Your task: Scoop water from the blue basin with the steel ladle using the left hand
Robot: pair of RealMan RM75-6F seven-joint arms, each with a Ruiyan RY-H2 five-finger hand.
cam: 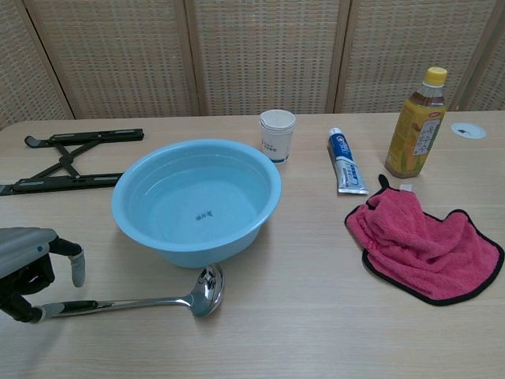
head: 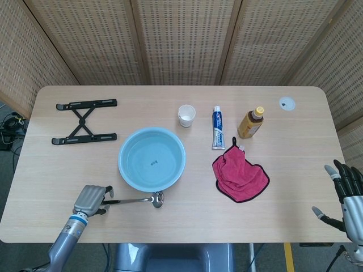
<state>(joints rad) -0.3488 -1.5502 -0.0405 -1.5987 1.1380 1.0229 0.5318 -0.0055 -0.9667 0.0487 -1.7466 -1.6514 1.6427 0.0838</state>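
The blue basin (head: 122, 152) (cam: 197, 246) holds water and stands in the middle of the table. Just in front of it lies the steel ladle (head: 136, 200) (cam: 142, 302), flat on the table, bowl to the right and black grip to the left. My left hand (head: 91, 198) (cam: 28, 262) hovers right over the black grip end, fingers curved and apart, thumb beside the handle tip; no closed grasp shows. My right hand (head: 345, 195) hangs off the table's right edge with its fingers spread, holding nothing.
A black folding stand (head: 85, 120) (cam: 67, 162) lies at the back left. Behind the basin stand paper cups (head: 186, 115) (cam: 277, 134), then a toothpaste tube (head: 218, 127) and a yellow-capped bottle (head: 250, 123). A pink cloth (head: 240, 177) (cam: 426, 241) lies at the right.
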